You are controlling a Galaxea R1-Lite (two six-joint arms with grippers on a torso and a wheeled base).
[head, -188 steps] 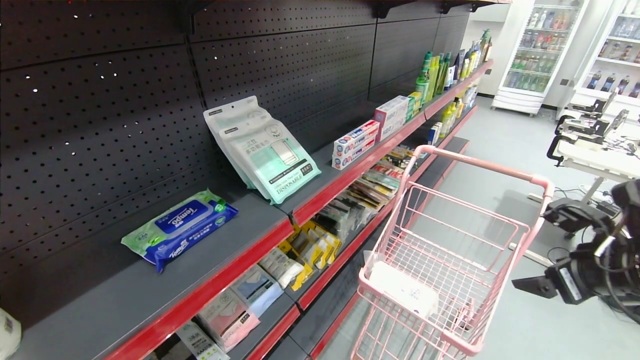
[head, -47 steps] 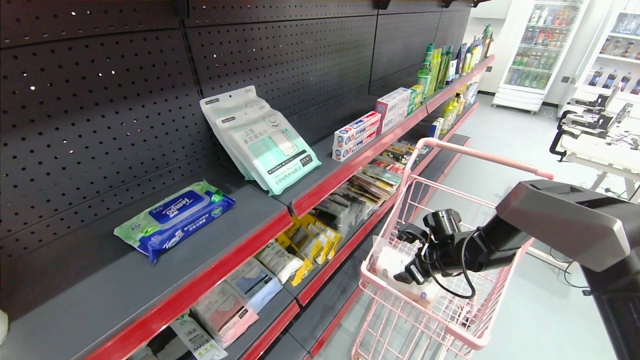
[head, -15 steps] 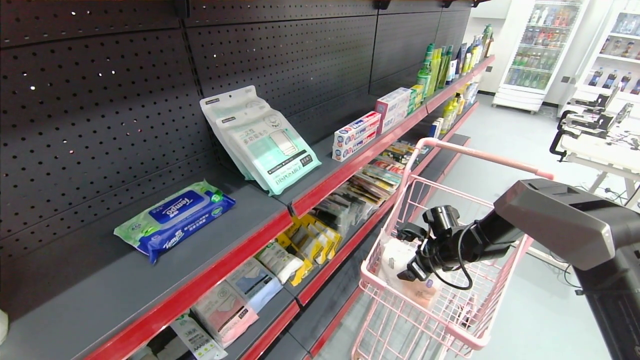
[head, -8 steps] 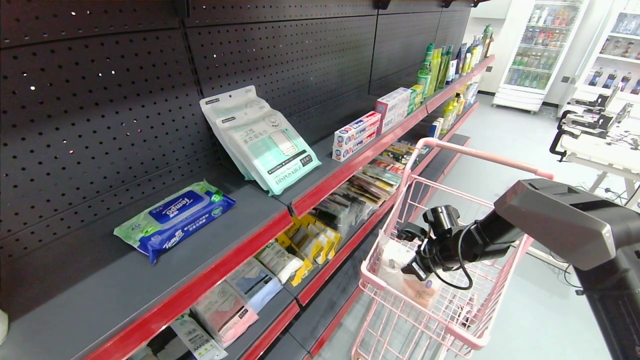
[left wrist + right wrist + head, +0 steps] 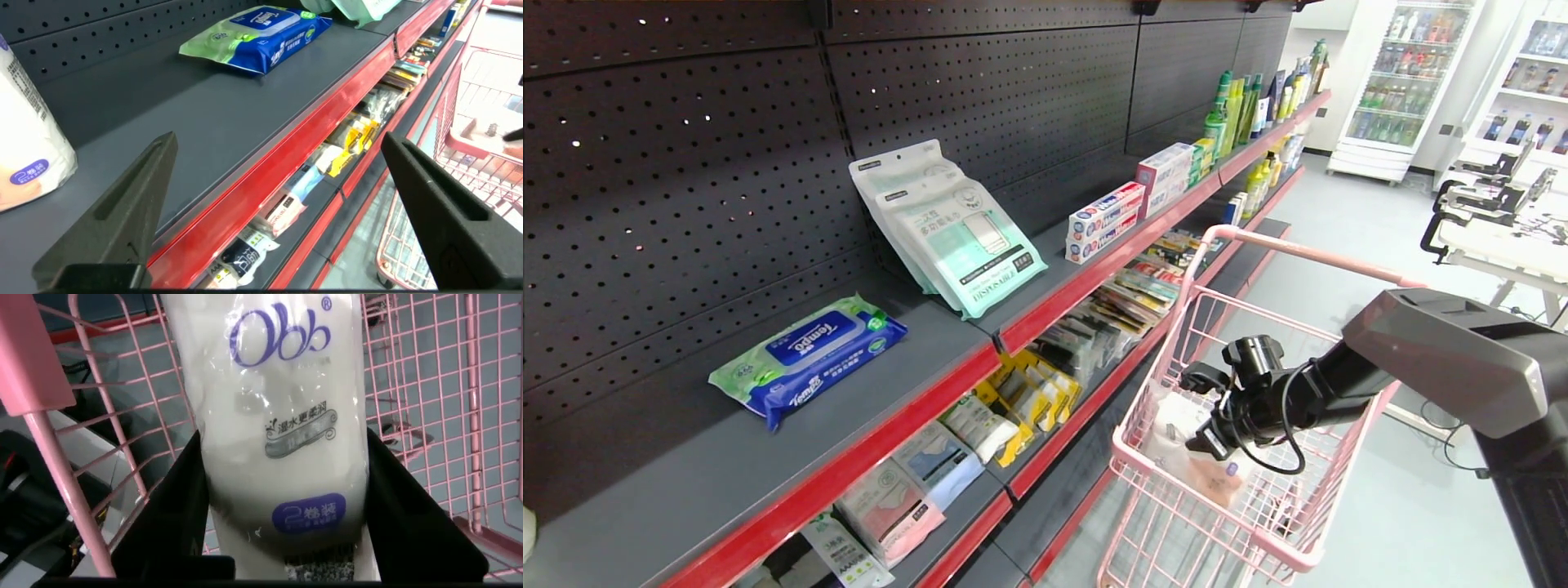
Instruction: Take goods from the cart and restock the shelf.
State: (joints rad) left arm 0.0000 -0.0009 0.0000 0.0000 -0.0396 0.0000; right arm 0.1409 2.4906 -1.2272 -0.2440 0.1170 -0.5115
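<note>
You have the right gripper (image 5: 286, 514) clamped on the white pack (image 5: 282, 416) down inside the pink cart (image 5: 1307, 260), while your left gripper (image 5: 278, 147) hangs wide open, empty, over the grey shelf (image 5: 245, 106).

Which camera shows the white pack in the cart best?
Right wrist view: the white pack sits large between the fingers of the right end effector. Head view shows it partly hidden behind that arm in the cart; left wrist view leaves it unclear.

A blue logo and a blue oval badge stand on the white pack (image 5: 282, 457), at four o'clock in the head view. The wipes pack (image 5: 809, 359), at eight o'clock, bears a blue label, seemingly lettered.
</note>
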